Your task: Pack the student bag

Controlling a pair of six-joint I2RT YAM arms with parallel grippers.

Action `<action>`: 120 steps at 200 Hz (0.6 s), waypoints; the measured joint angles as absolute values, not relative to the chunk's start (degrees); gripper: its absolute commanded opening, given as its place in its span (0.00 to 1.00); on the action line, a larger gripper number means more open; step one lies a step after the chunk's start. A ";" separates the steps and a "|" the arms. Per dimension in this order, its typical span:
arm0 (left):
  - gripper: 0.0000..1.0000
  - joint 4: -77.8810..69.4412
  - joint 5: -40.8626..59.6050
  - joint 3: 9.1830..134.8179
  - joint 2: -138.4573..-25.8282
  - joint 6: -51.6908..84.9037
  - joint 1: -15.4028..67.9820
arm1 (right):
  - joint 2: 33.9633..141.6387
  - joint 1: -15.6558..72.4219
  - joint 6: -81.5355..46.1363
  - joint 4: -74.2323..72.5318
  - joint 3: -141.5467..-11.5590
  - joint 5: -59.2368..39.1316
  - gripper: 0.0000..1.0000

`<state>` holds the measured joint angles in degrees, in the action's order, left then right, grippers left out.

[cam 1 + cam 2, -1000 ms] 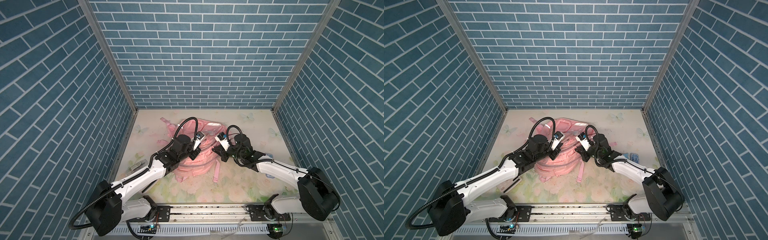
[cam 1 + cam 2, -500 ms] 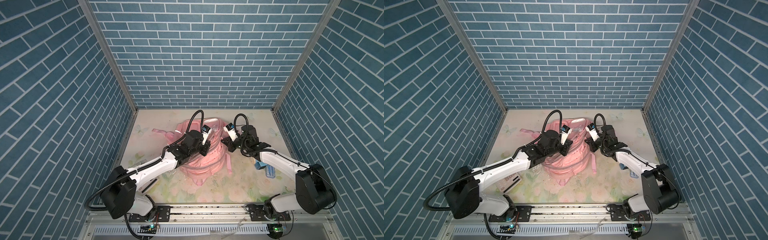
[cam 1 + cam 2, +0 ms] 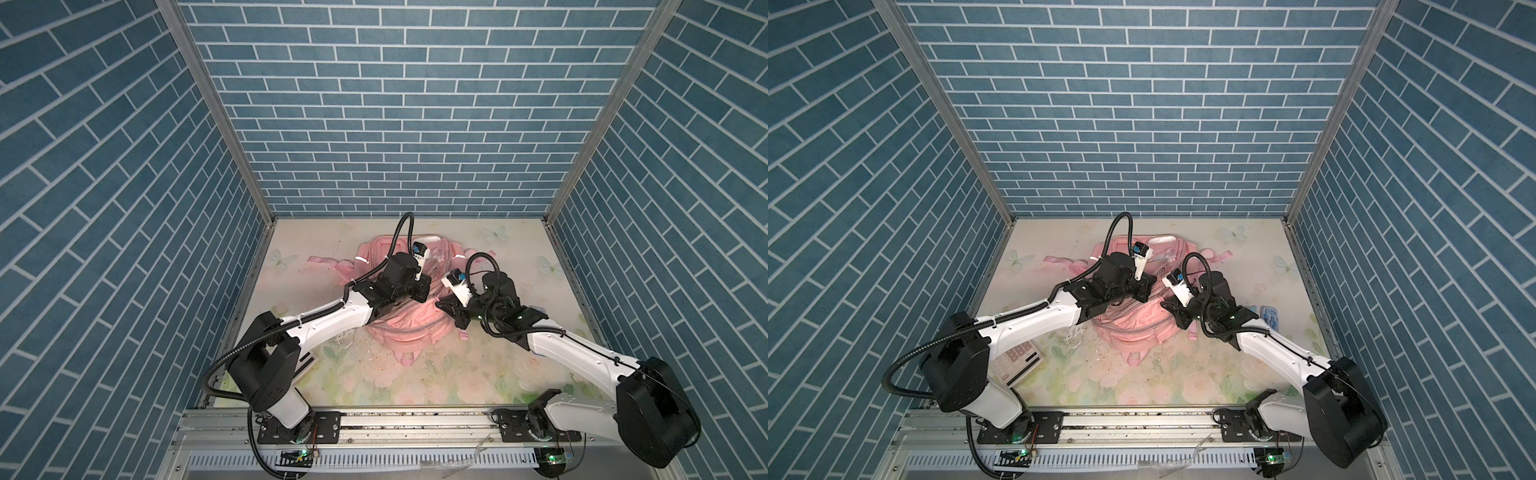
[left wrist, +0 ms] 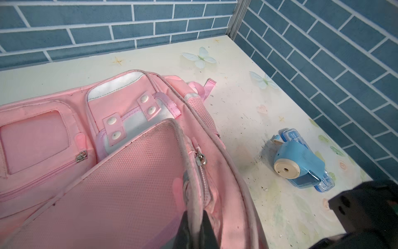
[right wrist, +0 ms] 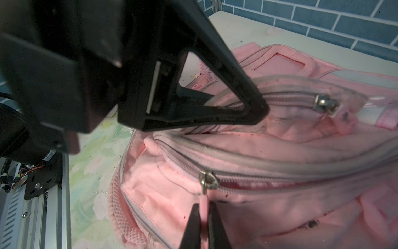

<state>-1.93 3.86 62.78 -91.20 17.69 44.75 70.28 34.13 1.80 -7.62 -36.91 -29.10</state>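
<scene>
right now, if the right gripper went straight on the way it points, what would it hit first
The right gripper, shut on the pink pull tab, points at the metal zip slider just ahead. It would likely meet that first, then the student bag behind it.

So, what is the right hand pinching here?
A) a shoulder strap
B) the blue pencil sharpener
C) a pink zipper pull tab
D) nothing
C: in the right wrist view the right hand is shut on the pink pull tab hanging from a zip slider of the student bag.

A robot test booth: brick-print walls (image 3: 395,124), rail-mounted arms (image 3: 328,320)
</scene>
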 measured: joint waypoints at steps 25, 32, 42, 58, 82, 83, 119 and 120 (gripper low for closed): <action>0.53 -1.58 3.97 63.42 -90.87 14.00 44.27 | 70.06 34.15 0.95 -9.13 -35.70 -28.64 0.00; 0.57 -1.37 4.27 63.40 -90.32 12.69 43.81 | 69.91 34.15 0.67 -9.41 -35.11 -28.53 0.00; 0.63 -0.25 4.51 63.24 -88.90 9.82 42.87 | 69.63 34.11 0.27 -9.45 -34.39 -28.49 0.00; 0.66 1.61 5.17 62.13 -85.76 4.23 41.25 | 69.38 33.74 0.08 -9.45 -34.06 -28.51 0.00; 0.67 5.39 6.61 59.27 -81.03 -3.95 39.05 | 68.90 33.23 -0.19 -9.43 -33.95 -28.51 0.00; 0.67 5.63 6.74 59.05 -80.77 -4.47 38.92 | 68.84 33.19 -0.19 -9.45 -33.93 -28.51 0.00; 0.69 10.83 8.49 53.43 -77.58 -16.05 37.50 | 67.90 32.45 -0.19 -8.86 -33.85 -28.51 0.00; 0.69 11.05 8.49 53.28 -77.58 -16.36 37.47 | 67.88 32.45 -0.19 -8.84 -33.85 -28.51 0.00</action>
<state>11.05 8.49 53.28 -77.58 -16.36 37.47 67.88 32.45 -0.19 -8.84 -33.85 -28.51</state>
